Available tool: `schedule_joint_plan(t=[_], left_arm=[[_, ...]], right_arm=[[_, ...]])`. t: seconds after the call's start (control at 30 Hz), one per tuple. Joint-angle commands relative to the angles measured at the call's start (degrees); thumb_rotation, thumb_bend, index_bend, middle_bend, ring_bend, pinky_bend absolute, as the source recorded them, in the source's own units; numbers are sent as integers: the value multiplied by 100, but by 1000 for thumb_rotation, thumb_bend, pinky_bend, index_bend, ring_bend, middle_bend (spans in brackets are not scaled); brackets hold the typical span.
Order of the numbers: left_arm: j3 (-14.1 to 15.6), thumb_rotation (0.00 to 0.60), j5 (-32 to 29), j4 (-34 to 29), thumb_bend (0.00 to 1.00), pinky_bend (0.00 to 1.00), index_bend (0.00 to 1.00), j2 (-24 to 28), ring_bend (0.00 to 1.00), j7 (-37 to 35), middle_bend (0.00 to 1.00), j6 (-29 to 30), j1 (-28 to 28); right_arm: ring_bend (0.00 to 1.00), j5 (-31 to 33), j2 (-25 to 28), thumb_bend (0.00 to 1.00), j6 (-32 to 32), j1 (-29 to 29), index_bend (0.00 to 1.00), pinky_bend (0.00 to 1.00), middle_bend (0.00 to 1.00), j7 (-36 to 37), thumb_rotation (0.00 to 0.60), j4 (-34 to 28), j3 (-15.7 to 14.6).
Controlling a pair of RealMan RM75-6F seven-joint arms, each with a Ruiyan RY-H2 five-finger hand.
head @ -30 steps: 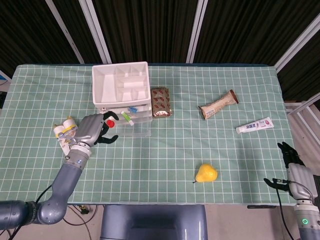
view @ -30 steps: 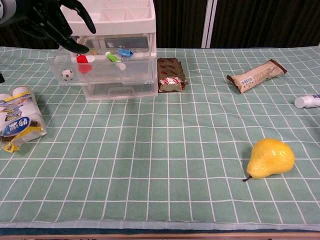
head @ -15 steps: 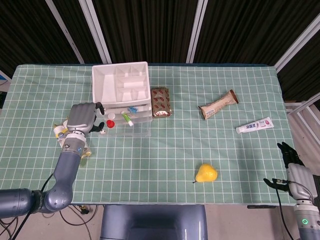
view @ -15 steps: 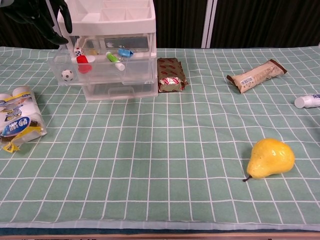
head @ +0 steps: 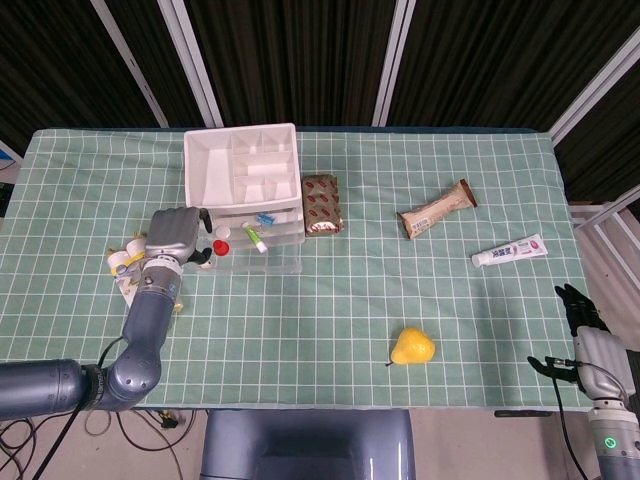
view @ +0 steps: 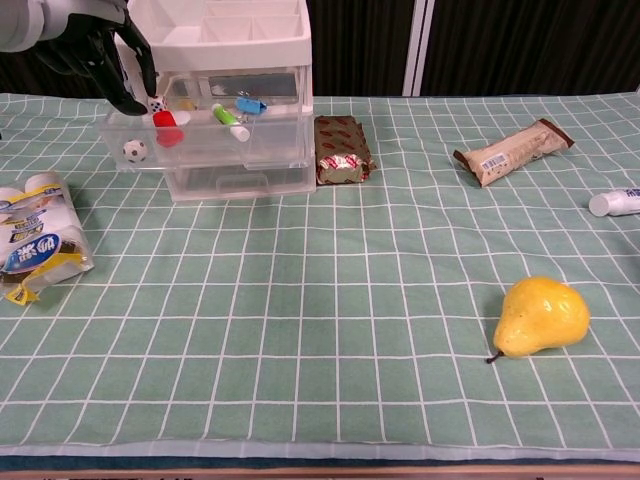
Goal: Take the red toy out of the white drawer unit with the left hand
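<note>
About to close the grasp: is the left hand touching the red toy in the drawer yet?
Cannot tell. In the chest view the left hand hangs just left of the red toy; neither view shows plain contact or gap.

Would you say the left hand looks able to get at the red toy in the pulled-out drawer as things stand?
Probably yes. The left hand hangs at the open drawer's left end, the red toy lies uncovered just beside its fingertips, and nothing stands between them.

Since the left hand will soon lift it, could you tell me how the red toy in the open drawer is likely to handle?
The red toy looks small and smooth, so probably light but slippery. Its rounded shape may roll if nudged. It lies close to the dice, so the left hand might knock them.
</note>
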Motion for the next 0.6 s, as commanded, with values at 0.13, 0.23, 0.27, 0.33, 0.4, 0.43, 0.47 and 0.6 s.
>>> schedule_joint_plan(t=[0.13, 0.23, 0.27, 0.33, 0.4, 0.43, 0.47, 0.6], left_arm=[[40, 600, -41, 40, 296, 1000, 431, -68, 1000, 32, 1000, -5, -84], [77, 600, -35, 73, 296, 1000, 420, -120, 1000, 69, 1000, 12, -138], [90, 600, -46, 80, 295, 1000, 418, -135, 1000, 84, 1000, 17, -152], [114, 600, -79, 97, 295, 1000, 416, -162, 1000, 122, 1000, 35, -182], [143, 600, -120, 128, 295, 1000, 415, -189, 1000, 174, 1000, 57, -214], [150, 600, -139, 144, 295, 1000, 415, -201, 1000, 189, 1000, 65, -226], [153, 600, -172, 162, 295, 1000, 415, -216, 1000, 198, 1000, 69, -238], [154, 600, -251, 223, 296, 1000, 416, -252, 1000, 222, 1000, 47, -275]], right_arm=[[0, 1, 3, 67, -5, -1, 0, 229, 0, 5, 600, -4, -3], [0, -2, 4, 67, 0, -1, 0, 229, 0, 8, 600, -7, -1], [0, -2, 4, 67, 2, -2, 0, 229, 0, 8, 600, -7, -1], [0, -1, 4, 68, 3, -3, 0, 229, 0, 16, 600, -9, 1], [0, -1, 6, 68, 6, -5, 0, 229, 0, 21, 600, -10, 3], [0, -1, 6, 68, 6, -5, 0, 229, 0, 24, 600, -9, 3], [0, 1, 7, 68, 2, -4, 0, 229, 0, 28, 600, -8, 2], [0, -5, 6, 69, 2, -3, 0, 229, 0, 29, 600, -7, 1]])
